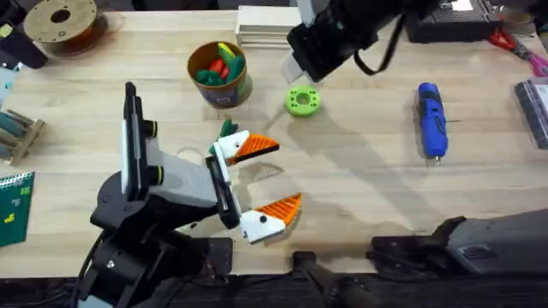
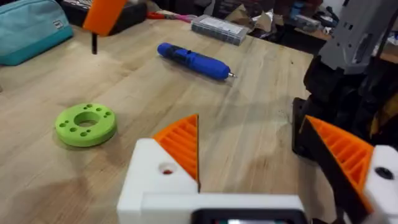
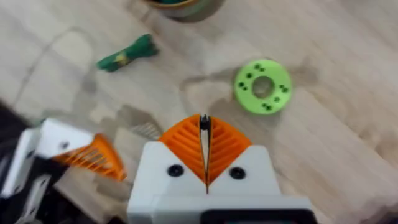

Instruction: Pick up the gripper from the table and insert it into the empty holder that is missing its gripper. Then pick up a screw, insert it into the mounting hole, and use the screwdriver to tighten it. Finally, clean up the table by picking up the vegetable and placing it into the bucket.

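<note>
Finger (image 1: 278,208) is sitting in its holder (image 1: 257,225) at the tip of the L gripper (image 1: 287,175). The other holder is also carrying an orange finger, so no holder is showing empty and the insert step is looking done. Can't tell which of the two was the loose one.

L gripper is resting low over the table (image 1: 368,171) at centre-left, spread wide, nothing between the pads. Screw step: a small round spot is showing on the holder face in the L wrist view, but can't tell if it's a screw or a bare hole. No loose screw is visible on the table.

Bucket (image 1: 224,92) is standing upright behind the L gripper and is holding green, red and yellow toy produce. Vegetable (image 1: 227,128) is not in it. It's lying on the table just in front of the bucket, touching or nearly touching the L gripper's far finger, so cleanup is still pending.

Green disc (image 1: 301,101) is lying flat to the right of the bucket, holes empty.

R gripper (image 3: 204,134) is hovering high over the disc area, pads pressed together, and a small black screw is held between the fingertips.

Screwdriver (image 1: 431,120) is lying flat at far right, well apart from both grippers, tip pointing toward the robot. Judging by this, tightening is either pending or unconfirmed.
</note>
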Motion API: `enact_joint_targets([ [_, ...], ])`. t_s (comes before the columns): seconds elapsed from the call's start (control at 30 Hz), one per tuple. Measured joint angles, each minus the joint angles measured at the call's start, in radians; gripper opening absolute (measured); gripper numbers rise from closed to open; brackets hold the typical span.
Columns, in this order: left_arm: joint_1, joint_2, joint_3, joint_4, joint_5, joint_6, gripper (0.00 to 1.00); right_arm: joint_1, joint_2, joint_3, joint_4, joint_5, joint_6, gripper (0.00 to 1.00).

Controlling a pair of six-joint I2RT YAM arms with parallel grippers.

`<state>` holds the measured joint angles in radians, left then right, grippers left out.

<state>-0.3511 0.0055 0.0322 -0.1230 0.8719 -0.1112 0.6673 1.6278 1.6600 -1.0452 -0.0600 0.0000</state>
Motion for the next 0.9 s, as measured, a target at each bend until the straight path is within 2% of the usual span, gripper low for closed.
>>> enact_joint_targets([
  [0.2,0.0,0.0,0.0,0.0,0.0,0.0,0.986,0.008,-0.027,-0.001,-0.08,-0.177,-0.011,0.008],
  [0.33,0.0,0.0,0.0,0.0,0.0,0.0,0.986,0.065,-0.027,-0.005,-0.072,-0.245,-0.007,0.008],
  [0.47,0.0,0.0,0.0,0.0,0.0,0.0,0.986,0.139,-0.027,-0.005,-0.028,-0.276,-0.007,0.008],
  [0.5,0.0,0.0,0.0,0.0,0.0,0.0,0.987,0.183,-0.027,-0.005,-0.016,-0.287,-0.007,0.008],
  [0.9,0.0,0.0,0.0,0.0,0.0,0.0,0.986,0.245,-0.012,-0.006,-0.005,-0.243,-0.007,0.008],
])
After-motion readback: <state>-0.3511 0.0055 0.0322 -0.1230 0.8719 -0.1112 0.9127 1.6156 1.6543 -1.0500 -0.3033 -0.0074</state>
